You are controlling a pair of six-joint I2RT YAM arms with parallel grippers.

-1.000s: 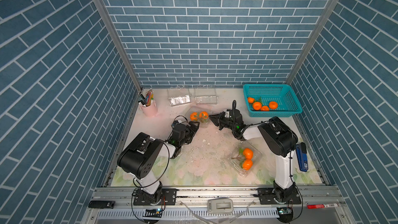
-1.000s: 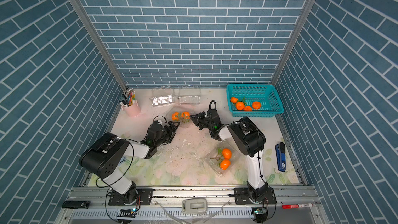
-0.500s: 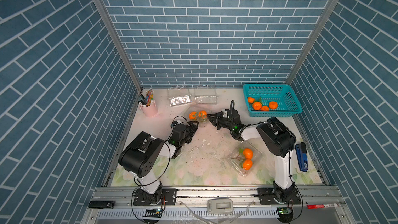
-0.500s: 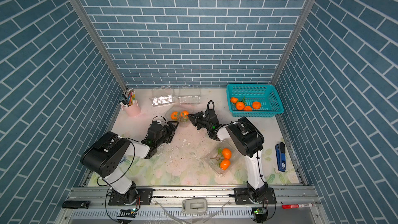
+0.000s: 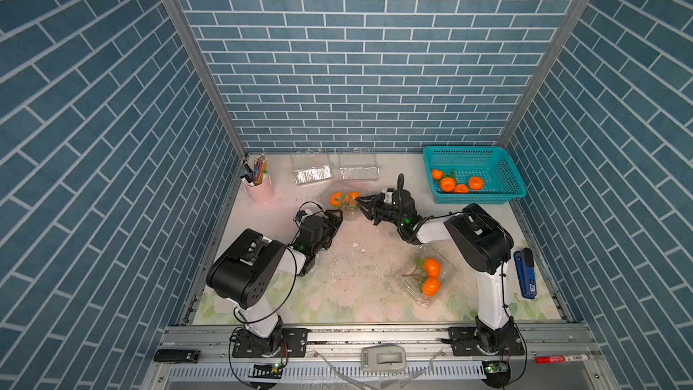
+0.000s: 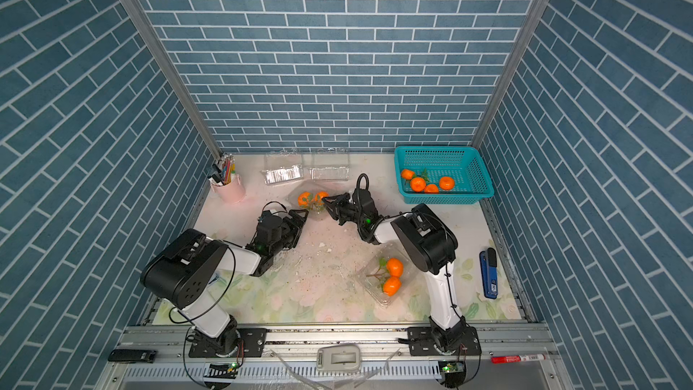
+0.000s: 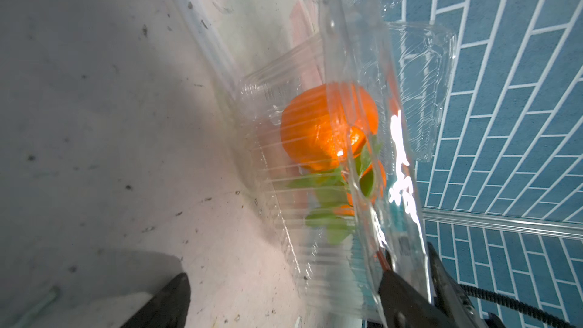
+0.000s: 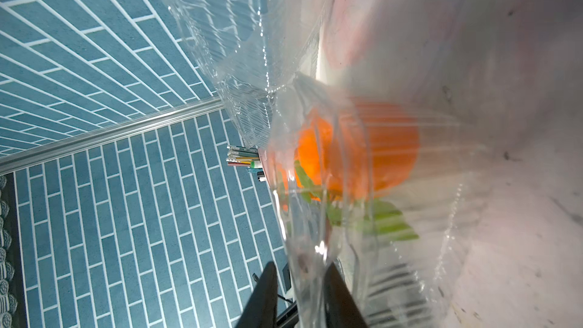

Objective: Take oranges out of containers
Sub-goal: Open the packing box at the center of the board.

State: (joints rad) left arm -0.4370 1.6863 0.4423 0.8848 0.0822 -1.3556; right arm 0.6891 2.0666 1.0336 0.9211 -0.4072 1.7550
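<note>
A clear container (image 5: pixel 347 208) holding two oranges (image 5: pixel 336 198) with green leaves stands mid-table, its lid raised. My left gripper (image 5: pixel 338 214) is open at its near side. In the left wrist view the container's ribbed base (image 7: pixel 277 216) lies between the wide jaws of that gripper (image 7: pixel 284 295), apart from one finger (image 7: pixel 170 298). My right gripper (image 5: pixel 363 207) is open, and the thin lid edge (image 8: pixel 309 257) passes through its narrow gap (image 8: pixel 301 291). An orange (image 8: pixel 378 146) shows behind the plastic. A second container (image 5: pixel 425 279) with two oranges (image 5: pixel 431 267) lies at the front right.
Two empty clear containers (image 5: pixel 312 171) (image 5: pixel 358 168) stand by the back wall. A teal basket (image 5: pixel 483 161) at the back right holds several oranges. A pink pen cup (image 5: pixel 258 189) is at the back left and a blue stapler (image 5: pixel 525 273) by the right edge. Crumbs litter the mat.
My right gripper's jaws have parted around the lid edge, and that arm has edged slightly left. The left gripper and the container have hardly moved.
</note>
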